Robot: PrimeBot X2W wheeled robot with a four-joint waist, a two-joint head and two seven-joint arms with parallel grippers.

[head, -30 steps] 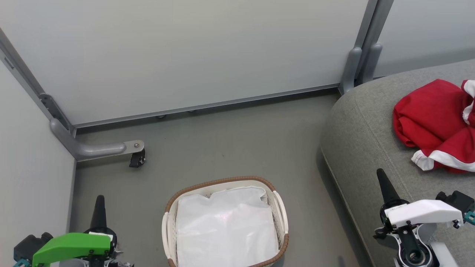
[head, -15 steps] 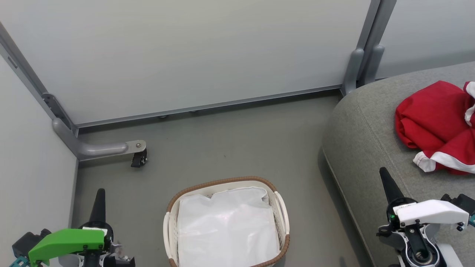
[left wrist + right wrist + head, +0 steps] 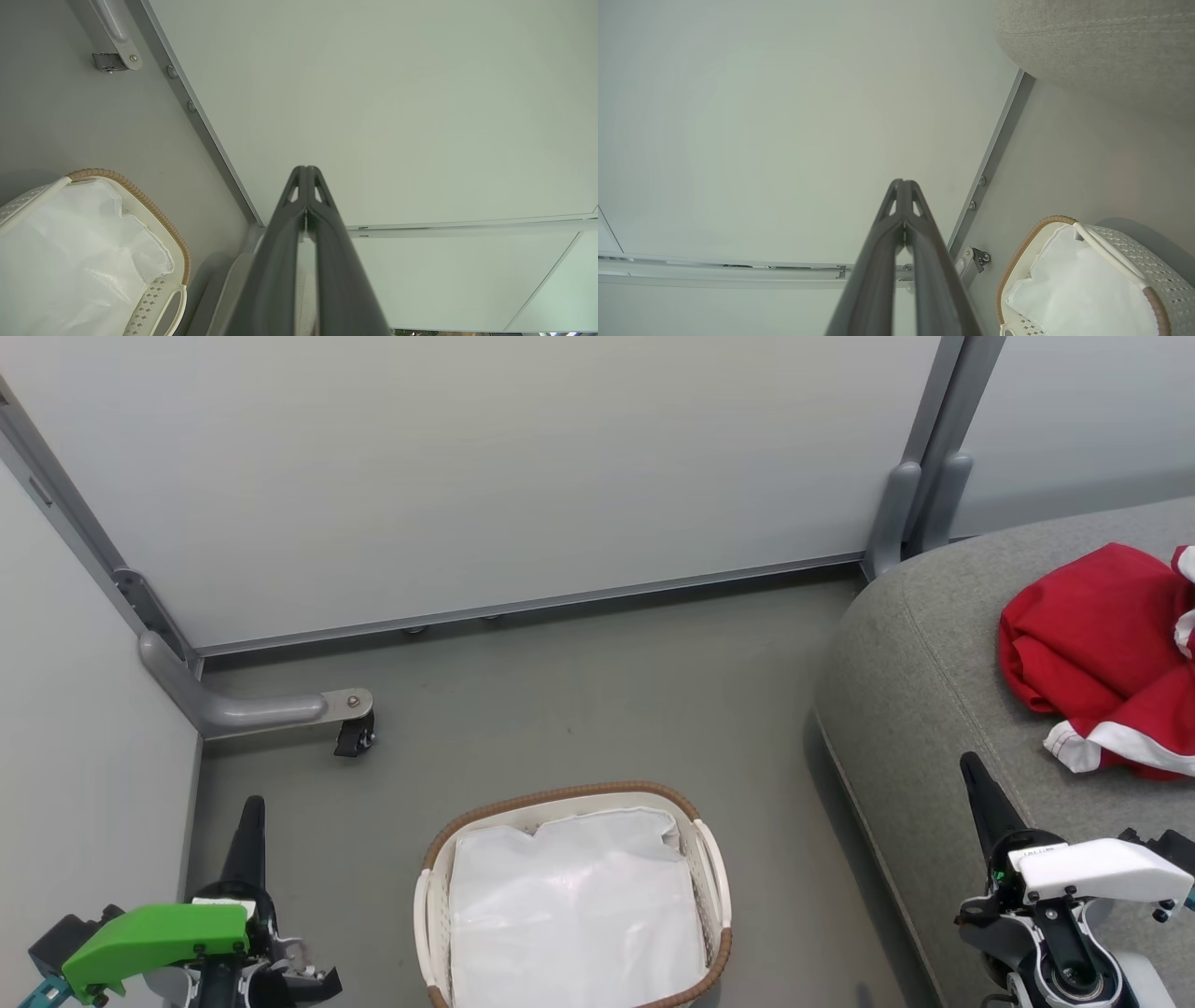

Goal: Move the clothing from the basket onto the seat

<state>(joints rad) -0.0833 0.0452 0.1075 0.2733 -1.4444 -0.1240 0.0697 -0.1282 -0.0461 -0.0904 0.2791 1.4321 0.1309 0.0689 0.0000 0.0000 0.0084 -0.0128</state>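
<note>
The oval white perforated brown-rimmed basket (image 3: 714, 887) is holding a white fabric liner (image 3: 569, 915); crumpled red white-trimmed clothing (image 3: 1092, 653) is lying on the grey fabric seat (image 3: 915, 691); the left end effector (image 3: 251, 805) and right end effector (image 3: 970, 763) are pinching narrow, fingertips together.

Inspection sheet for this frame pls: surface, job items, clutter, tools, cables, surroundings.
Surface: smooth grey floor, basket standing on it.
Job's things: oval white perforated laundry basket with brown woven rim holds its white fabric liner, no red seen inside; bright red clothing with white trim lies bunched on the large grey fabric seat.
Clutter: nothing seen.
Grippers: left tool shut, empty; right tool shut, empty.
Cables: nothing seen.
Surroundings: pale partition panels on grey frames; grey bracket foot with black caster at the left corner.
</note>
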